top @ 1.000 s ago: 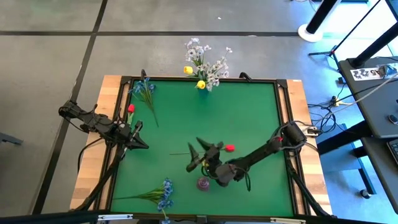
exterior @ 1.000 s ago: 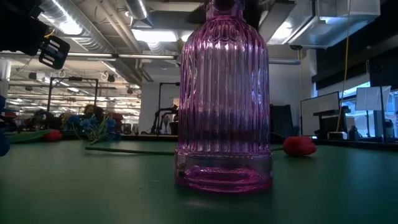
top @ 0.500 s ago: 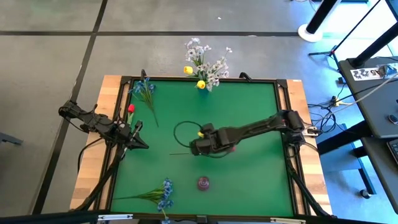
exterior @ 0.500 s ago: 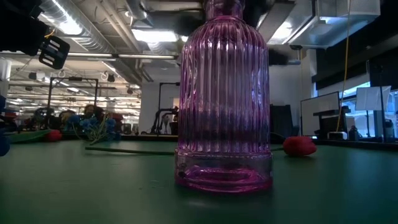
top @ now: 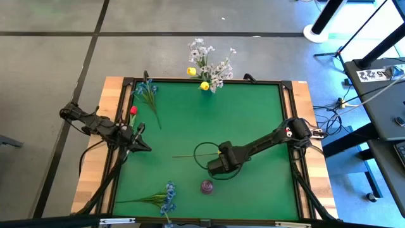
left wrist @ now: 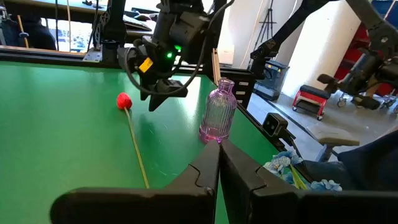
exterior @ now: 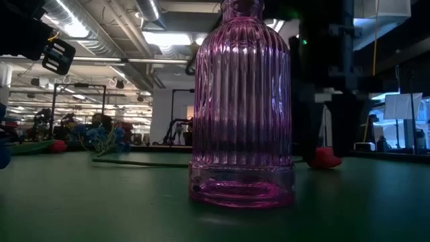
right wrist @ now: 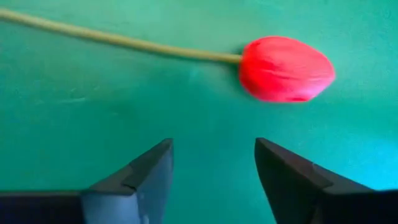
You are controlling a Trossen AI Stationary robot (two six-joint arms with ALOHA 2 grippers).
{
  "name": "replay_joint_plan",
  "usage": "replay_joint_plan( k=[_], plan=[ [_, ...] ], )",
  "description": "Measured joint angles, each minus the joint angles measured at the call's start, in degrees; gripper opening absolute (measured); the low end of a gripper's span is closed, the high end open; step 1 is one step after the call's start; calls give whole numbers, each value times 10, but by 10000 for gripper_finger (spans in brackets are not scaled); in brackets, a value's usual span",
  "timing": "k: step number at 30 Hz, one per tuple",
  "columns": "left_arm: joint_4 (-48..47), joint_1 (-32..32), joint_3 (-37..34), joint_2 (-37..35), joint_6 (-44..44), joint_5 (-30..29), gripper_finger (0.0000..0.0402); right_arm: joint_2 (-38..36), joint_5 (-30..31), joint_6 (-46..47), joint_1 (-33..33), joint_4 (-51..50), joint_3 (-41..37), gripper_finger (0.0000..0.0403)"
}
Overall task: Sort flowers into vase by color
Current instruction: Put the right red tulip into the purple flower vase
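Note:
A red bud (right wrist: 286, 68) on a thin green stem (top: 186, 156) lies flat on the green mat at mid table. My right gripper (right wrist: 211, 171) hangs open just above it, pointing down, with the bud ahead of its fingertips and untouched; the left wrist view shows this gripper (left wrist: 163, 93) beside the bud (left wrist: 124, 99). In the high view the gripper (top: 217, 164) hides the bud. A ribbed pink glass vase (top: 207, 186) stands upright toward the near edge. My left gripper (left wrist: 219, 155) is shut and waits at the table's left side (top: 140, 145).
A blue sprig (top: 147, 92) and a second red bud (top: 133, 111) lie at the far left. Another blue bloom (top: 166, 197) lies at the near edge. White sprigs with yellow buds (top: 209, 66) stand at the far edge. A raised black frame (top: 288, 85) borders the mat.
My right gripper swung round to point down over mid table. It then moved toward the right and dropped down over the red bud, which it now covers in the high view. The flower and the vase have stayed in place.

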Motion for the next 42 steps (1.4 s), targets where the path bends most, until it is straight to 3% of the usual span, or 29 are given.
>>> replay_joint_plan(
  k=[4, 10, 19, 23, 28, 33, 42],
  plan=[
    [0, 0, 0, 0, 0, 0, 10, 0, 11, -1, -9, 22, -30, 269],
    [0, 0, 0, 0, 0, 0, 10, -4, -7, -79, -56, 57, -48, 317],
    [0, 0, 0, 0, 0, 0, 10, -6, 64, -275, -181, 130, -25, 321],
    [0, 0, 0, 0, 0, 0, 10, -6, 72, -320, -225, 183, 4, 320],
    [0, 0, 0, 0, 0, 0, 10, -6, 20, -275, -242, 240, 14, 319],
    [0, 0, 0, 0, 0, 0, 10, 18, 14, -192, -232, 251, 13, 319],
    [0, 0, 0, 0, 0, 1, 10, 28, 26, -165, -191, 243, 13, 319]
  ],
)
